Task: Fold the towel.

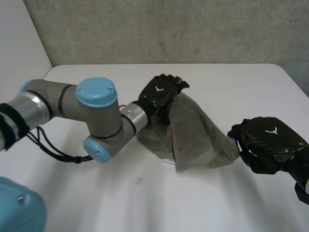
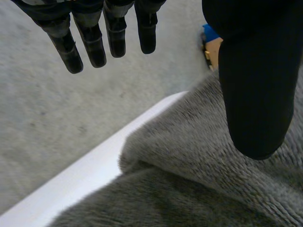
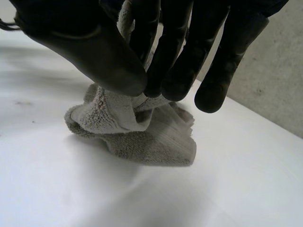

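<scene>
Desk (image 1: 231,82), white, runs across your head view, with a grey wall (image 1: 169,29) behind its far edge. The left arm (image 1: 96,108) comes in from the left, bends at a blue-capped joint and ends at the far-left end of the towel.

You will find the towel (image 1: 198,135), grey and thick-piled, at the middle of the desk, a little to the right. Its highest part stands against the left robot hand. From there it slopes down to the right and nearer to you. Its bulk rests rumpled on the desk, and one corner runs on to the right robot hand.

The right robot hand (image 1: 270,142) sits at the near right, well above the desk. In its own wrist view you can see its thumb and fingers pressed together on that towel corner, pinching it. The cloth hangs from the fingertips down to a bunched heap on the desk.

The left robot hand (image 1: 159,94) is held above the desk at the towel's top. In its wrist view the fingers (image 2: 94,45) are straight and spread, clear of the towel, with none touching it. The thumb (image 2: 255,94) lies straight against the pile, and you can see the desk's white edge just past the cloth.
</scene>
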### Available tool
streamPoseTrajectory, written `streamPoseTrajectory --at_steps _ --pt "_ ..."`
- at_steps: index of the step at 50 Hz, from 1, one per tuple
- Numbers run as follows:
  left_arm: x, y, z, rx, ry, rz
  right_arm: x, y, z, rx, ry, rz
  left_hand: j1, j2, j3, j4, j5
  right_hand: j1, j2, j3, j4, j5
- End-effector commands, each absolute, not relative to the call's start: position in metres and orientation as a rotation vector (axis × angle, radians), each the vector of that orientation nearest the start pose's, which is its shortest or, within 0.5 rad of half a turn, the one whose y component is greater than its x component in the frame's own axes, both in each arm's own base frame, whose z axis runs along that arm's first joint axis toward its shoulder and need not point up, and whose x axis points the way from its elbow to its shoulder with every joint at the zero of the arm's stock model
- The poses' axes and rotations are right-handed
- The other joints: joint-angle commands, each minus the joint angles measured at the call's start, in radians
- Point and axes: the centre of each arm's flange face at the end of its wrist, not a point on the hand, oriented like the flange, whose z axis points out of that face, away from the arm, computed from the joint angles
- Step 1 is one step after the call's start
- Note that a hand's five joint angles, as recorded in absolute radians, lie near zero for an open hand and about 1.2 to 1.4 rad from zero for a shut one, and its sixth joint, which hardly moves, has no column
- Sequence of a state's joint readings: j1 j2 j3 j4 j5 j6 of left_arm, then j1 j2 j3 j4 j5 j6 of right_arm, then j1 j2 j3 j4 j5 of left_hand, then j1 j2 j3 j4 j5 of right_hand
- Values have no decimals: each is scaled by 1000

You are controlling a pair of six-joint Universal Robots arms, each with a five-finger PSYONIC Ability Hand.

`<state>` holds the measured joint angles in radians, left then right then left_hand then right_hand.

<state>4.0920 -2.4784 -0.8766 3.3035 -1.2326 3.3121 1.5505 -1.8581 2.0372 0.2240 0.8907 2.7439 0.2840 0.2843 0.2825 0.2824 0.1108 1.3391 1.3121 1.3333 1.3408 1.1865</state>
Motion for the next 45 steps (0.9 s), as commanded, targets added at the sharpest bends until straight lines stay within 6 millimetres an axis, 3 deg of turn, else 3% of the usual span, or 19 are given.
streamPoseTrajectory --at_steps 1,9,10,11,12,13,17,19,20,22,23,25,30,34,37,39,42,44,45 --pt "-421 -302 144 -1078 -1666 1613 190 -165 250 -989 2027 -1624 65 64 66 66 63 57 84 63 55 35" --pt "-426 -307 125 -1088 -1676 1596 192 -155 255 -1000 1989 -1595 103 102 104 104 101 57 84 63 55 35" --pt "-426 -307 122 -1090 -1676 1591 192 -155 255 -1000 1989 -1595 213 213 215 215 212 57 84 63 55 35" --pt "-427 -307 119 -1094 -1678 1582 192 -154 255 -1002 1986 -1594 569 569 570 570 568 57 84 63 55 35" --pt "-427 -307 119 -1094 -1678 1582 193 -155 255 -1005 1982 -1598 572 572 574 574 571 57 84 63 55 35" --pt "-427 -307 120 -1097 -1673 1586 193 -155 255 -1005 1982 -1598 1093 1092 1094 1094 1091 57 84 63 55 35" --pt "-427 -311 133 -1105 -1651 1654 191 -165 261 -1019 1963 -1657 1112 1112 1114 1114 1111 57 84 63 55 35" --pt "-427 -325 177 -1057 -1596 1859 189 -173 267 -1025 1943 -1711 1112 1112 1114 1114 1111 57 84 63 55 35" --pt "-427 -325 178 -1057 -1596 1860 187 -184 273 -1032 1921 -1760 1112 1112 1114 1114 1111 57 84 63 55 35" --pt "-411 -344 239 -821 -1581 2144 186 -195 278 -1032 1904 -1796 1112 1112 1114 1114 1111 57 84 63 55 35" --pt "-411 -345 240 -820 -1581 2145 186 -195 278 -1032 1904 -1797 1112 1112 1114 1114 1111 57 84 63 55 35" --pt "-386 -348 305 -509 -1536 2352 186 -217 292 -1045 1858 -1883 1112 1112 1114 1114 1111 57 84 63 55 35" --pt "-362 -325 355 -310 -1482 2336 197 -248 308 -982 1794 -1971 1112 1112 1114 1114 1111 57 84 63 55 35" --pt "-345 -301 357 -292 -1539 2273 217 -256 318 -963 1701 -2038 1112 1112 1114 1114 1111 57 84 63 55 35" --pt "-332 -274 338 -324 -1647 2198 237 -257 326 -954 1626 -2107 1112 1112 1114 1114 1111 57 84 63 55 35" --pt "-321 -246 305 -386 -1778 2101 244 -259 323 -948 1636 -2103 1112 1112 1114 1114 1111 57 84 63 55 35" --pt "-317 -230 287 -427 -1841 2043 252 -264 302 -946 1744 -1985 1112 1112 1114 1114 1111 57 84 63 55 35" --pt "-317 -193 249 -544 -1942 1904 253 -266 293 -944 1800 -1929 1112 1112 1114 1114 1111 57 84 63 55 35" --pt "-317 -192 248 -545 -1942 1903 254 -267 285 -945 1844 -1874 1112 1112 1114 1114 1111 57 84 63 55 35"
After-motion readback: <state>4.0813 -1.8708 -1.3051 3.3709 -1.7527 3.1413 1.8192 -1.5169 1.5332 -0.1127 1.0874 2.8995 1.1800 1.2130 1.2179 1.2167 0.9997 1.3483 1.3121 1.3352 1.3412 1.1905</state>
